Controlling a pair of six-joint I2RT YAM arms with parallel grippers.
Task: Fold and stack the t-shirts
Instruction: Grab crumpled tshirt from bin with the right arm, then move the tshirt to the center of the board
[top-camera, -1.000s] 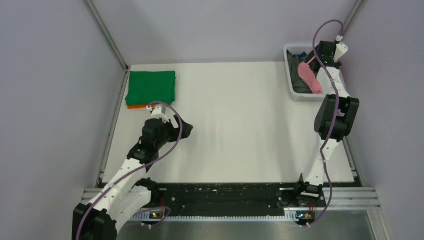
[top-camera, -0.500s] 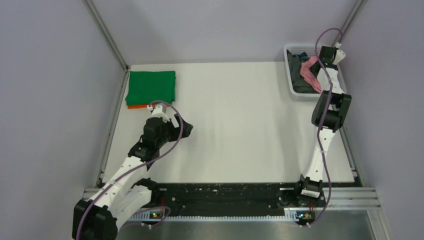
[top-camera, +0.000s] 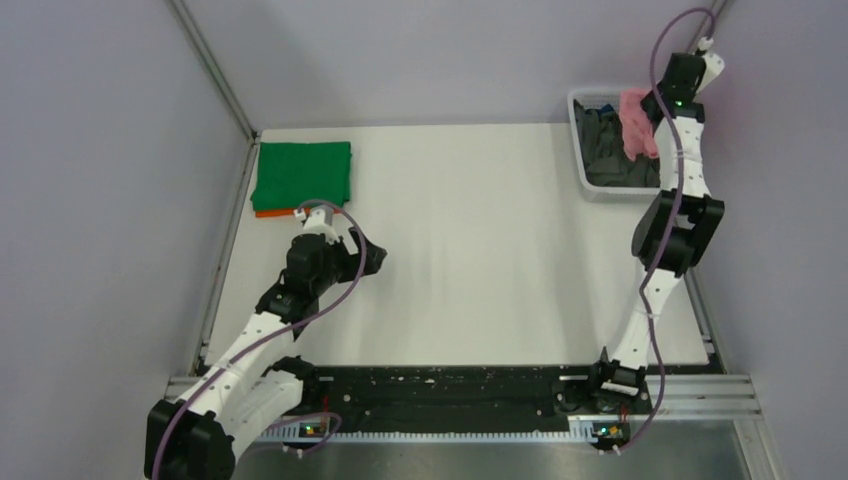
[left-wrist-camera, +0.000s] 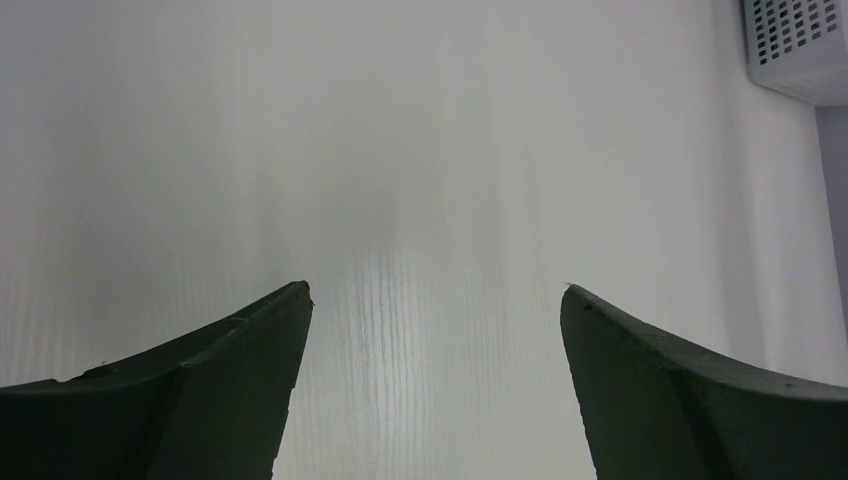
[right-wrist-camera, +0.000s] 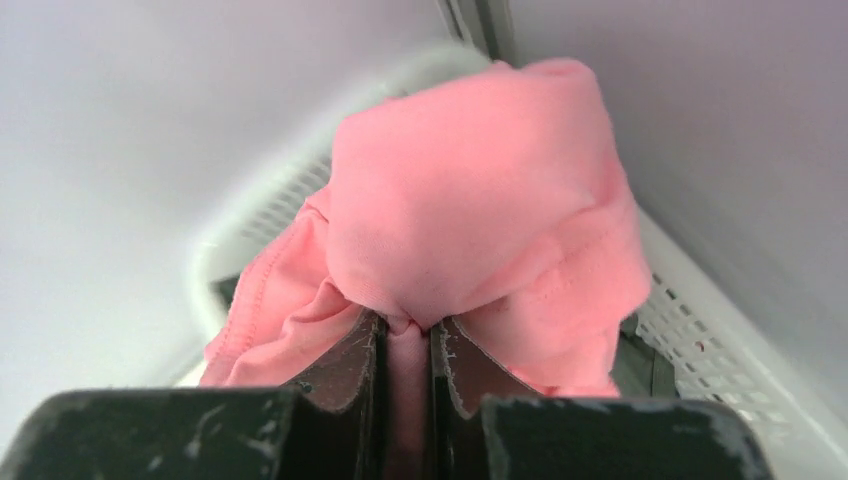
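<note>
The task looks well under way but far from finished. Across the white table (top-camera: 480, 250) from the white plastic lattice basket (top-camera: 580, 150), at the corner furthest from it along the back edge, a green cloth t-shirt (top-camera: 303, 174) lies folded into a neat rectangle. It sits on top of an orange cloth t-shirt (top-camera: 270, 213), of which only a thin edge shows, so two shirts appear folded and stacked.

The third is in hand. The right gripper (right-wrist-camera: 408, 345) is raised above the basket with its jaws pinched tight on a fold of the light pink cloth t-shirt (right-wrist-camera: 480, 220), which bunches over the fingertips in the wrist view. From above, the pink shirt hangs down over the basket's far side. Whether its lower end touches what lies beneath cannot be told.

Inside the basket sits a crumpled heap of dark grey cloth shirts (top-camera: 608, 155) — how many cannot be counted.

The left gripper (left-wrist-camera: 435, 300) hovers low over bare table, well away from the basket and nearer the green-and-orange stack. Its jaws are spread wide and nothing is between them, and a corner of the basket shows at the top edge of its wrist view.

Judging from this, the pink shirt has yet to be carried clear of the basket, spread flat, folded and set on the stack — and then each grey shirt needs the same. Less than half the work seems done.
</note>
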